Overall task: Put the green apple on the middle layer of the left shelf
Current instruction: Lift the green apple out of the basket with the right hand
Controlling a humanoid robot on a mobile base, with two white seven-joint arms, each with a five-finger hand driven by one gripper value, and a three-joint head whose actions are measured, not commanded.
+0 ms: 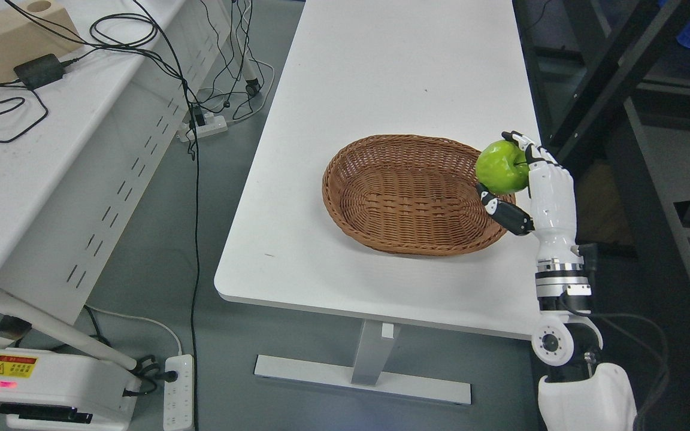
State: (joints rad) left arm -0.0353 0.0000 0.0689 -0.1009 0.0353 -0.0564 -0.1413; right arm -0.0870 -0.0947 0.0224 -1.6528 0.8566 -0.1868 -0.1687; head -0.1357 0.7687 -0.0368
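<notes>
A green apple (501,167) is held in my right hand (516,173), whose fingers (533,151) curl over its top while the thumb (504,211) sits under it. The hand holds the apple above the right rim of a brown wicker basket (381,221) that stands empty on the white table (375,78). My right arm rises from the lower right corner, past the table's right edge. My left arm is out of view. Dark shelf layers are visible at right.
A dark metal rack frame (596,78) stands just right of the table. A white bench (33,155) with black cables, a power adapter (39,70) and a wooden block (9,36) is at left. A power strip (178,392) lies on the floor.
</notes>
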